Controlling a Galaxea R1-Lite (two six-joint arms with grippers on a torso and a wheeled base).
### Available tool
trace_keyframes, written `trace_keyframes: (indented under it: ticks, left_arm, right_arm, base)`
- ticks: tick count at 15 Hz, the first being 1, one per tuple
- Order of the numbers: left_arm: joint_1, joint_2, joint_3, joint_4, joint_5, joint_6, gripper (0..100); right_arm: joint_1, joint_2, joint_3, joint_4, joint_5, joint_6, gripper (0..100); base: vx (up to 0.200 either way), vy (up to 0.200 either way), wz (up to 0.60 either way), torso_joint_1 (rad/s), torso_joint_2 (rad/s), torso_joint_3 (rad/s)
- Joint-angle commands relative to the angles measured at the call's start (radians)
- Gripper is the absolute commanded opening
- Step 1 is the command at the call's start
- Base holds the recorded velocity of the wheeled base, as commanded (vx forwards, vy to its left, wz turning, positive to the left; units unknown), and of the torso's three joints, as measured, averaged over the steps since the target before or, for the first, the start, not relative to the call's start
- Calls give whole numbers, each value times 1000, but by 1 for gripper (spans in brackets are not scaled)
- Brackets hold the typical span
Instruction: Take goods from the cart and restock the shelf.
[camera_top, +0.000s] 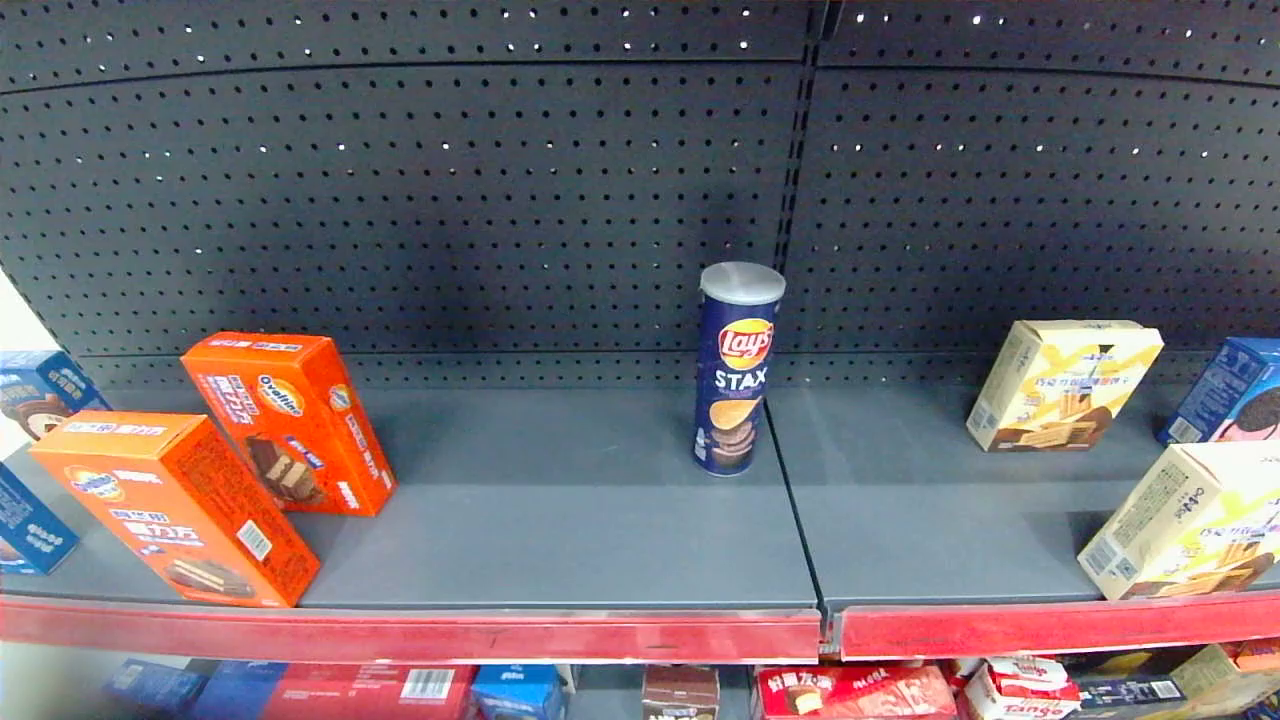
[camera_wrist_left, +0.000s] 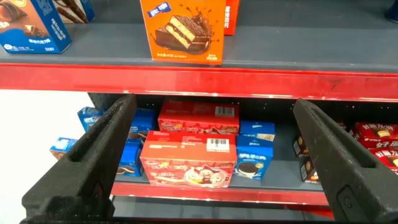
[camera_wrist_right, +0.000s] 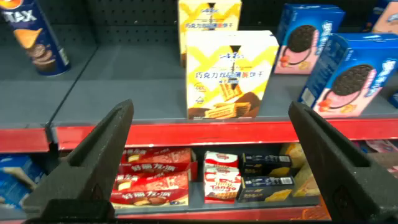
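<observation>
A dark blue chip can (camera_top: 738, 368) with a grey lid stands upright mid-shelf on the grey shelf (camera_top: 560, 530), also seen in the right wrist view as the chip can (camera_wrist_right: 38, 37). My left gripper (camera_wrist_left: 211, 168) is open in front of the shelf's red edge (camera_wrist_left: 199, 81), below an orange box (camera_wrist_left: 181, 31). My right gripper (camera_wrist_right: 211, 162) is open before the red shelf edge (camera_wrist_right: 186, 134), facing a yellow wafer box (camera_wrist_right: 231, 74). Nothing is held by either gripper.
Two orange boxes (camera_top: 290, 420) stand at shelf left, blue boxes (camera_top: 40, 390) at the far left, yellow boxes (camera_top: 1065, 385) and blue cookie boxes (camera_wrist_right: 351, 71) at right. The lower shelf holds red boxes (camera_wrist_left: 189, 158) and small packs (camera_wrist_right: 221, 180). A perforated back panel (camera_top: 500, 200) closes the shelf.
</observation>
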Motion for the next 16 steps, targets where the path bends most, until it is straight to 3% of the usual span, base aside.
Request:
trace_keyframes:
  ticks: [1, 16]
  left_arm:
    - [1, 0, 0, 0, 1, 0, 100]
    - [1, 0, 0, 0, 1, 0, 100]
  right_arm:
    - [3, -9, -3, 4, 1, -1, 100]
    - [1, -18, 9, 5, 1, -8, 100]
  base:
    - [0, 0, 0, 0, 0, 0]
    - [0, 0, -600, 1, 3, 2]
